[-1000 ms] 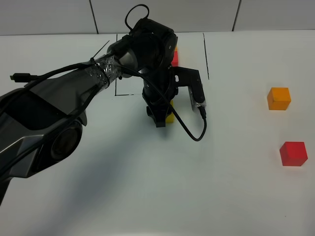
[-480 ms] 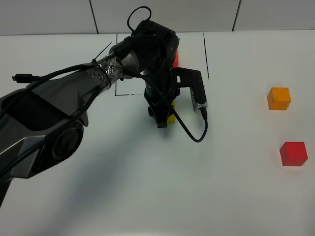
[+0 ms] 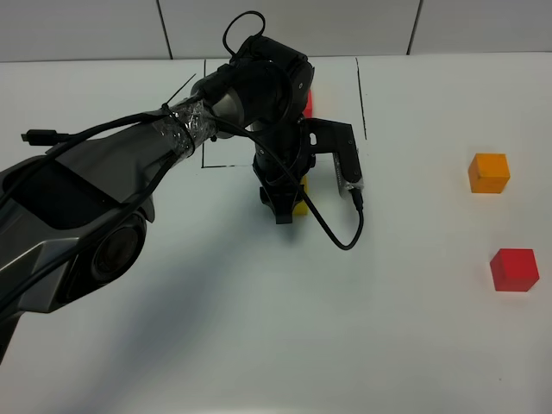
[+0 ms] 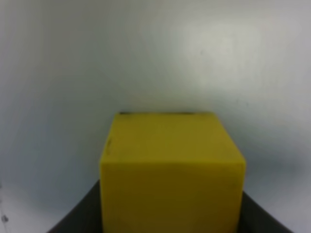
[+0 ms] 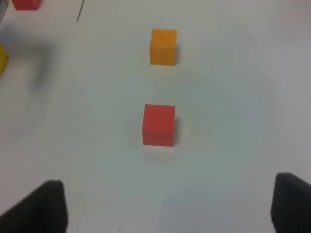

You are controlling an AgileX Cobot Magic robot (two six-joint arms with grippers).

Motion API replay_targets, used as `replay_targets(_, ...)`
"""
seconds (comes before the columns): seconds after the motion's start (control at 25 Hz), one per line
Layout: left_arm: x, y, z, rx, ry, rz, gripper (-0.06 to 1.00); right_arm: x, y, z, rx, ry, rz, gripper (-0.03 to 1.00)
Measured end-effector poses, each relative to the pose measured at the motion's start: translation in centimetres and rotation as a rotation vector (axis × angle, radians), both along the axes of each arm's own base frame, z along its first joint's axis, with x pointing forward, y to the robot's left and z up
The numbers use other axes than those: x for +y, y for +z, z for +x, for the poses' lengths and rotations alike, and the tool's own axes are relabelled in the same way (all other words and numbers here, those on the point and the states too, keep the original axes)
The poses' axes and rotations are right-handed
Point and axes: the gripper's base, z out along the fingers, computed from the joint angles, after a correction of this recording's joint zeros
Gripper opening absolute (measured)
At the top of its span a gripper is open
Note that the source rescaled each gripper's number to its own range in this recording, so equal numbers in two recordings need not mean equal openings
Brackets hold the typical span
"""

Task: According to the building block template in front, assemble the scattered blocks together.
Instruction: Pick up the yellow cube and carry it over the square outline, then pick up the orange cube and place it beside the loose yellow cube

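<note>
My left gripper (image 3: 290,207) reaches to the table's middle and points down, shut on the yellow cube (image 3: 300,205) at table level. In the left wrist view the yellow cube (image 4: 171,170) fills the space between my dark fingers (image 4: 77,218). The orange cube (image 3: 489,172) and the red cube (image 3: 514,269) lie apart at the right; both show in the right wrist view, orange (image 5: 163,46) and red (image 5: 159,124). The template is mostly hidden behind my left arm; only its red cube (image 3: 306,101) shows. My right gripper (image 5: 170,211) is open and empty, short of the red cube.
Thin black lines (image 3: 361,95) mark a box on the white table around the template. My left arm's black cable (image 3: 341,237) loops down to the table right of the yellow cube. The arm's body (image 3: 86,207) covers the left side.
My left wrist shifted very slightly to the right a second ago and has been still since. The cubes have not moved.
</note>
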Motion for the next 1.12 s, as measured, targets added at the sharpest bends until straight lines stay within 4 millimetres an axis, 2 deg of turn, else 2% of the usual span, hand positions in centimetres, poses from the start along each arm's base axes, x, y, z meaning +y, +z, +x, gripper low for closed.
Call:
replay_targets(0.28,0.0,0.0,0.0,0.0,-0.016,0.0,0.0,0.0,0.0,0.0,0.0,0.0,0.0,0.8)
replay_targets(0.4,0.0,0.0,0.0,0.0,-0.018,0.001,0.05,0.0,0.0,0.0,0.0,0.0,0.0,0.8)
replay_targets(0.68,0.0,0.0,0.0,0.0,-0.019,0.001,0.43,0.0,0.0,0.0,0.0,0.0,0.002,0.8)
replay_targets(0.84,0.0,0.5,0.0,-0.008,-0.019,-0.004,0.62,0.0,0.0,0.0,0.0,0.0,0.002,0.8)
replay_targets(0.96,0.0,2.3,0.0,-0.037,-0.011,-0.026,0.73,0.0,0.0,0.0,0.0,0.0,0.002,0.8)
replay_targets(1.12,0.2,5.8,-0.2,-0.092,0.056,-0.072,0.8,0.0,0.0,0.0,0.0,0.0,0.001,0.8)
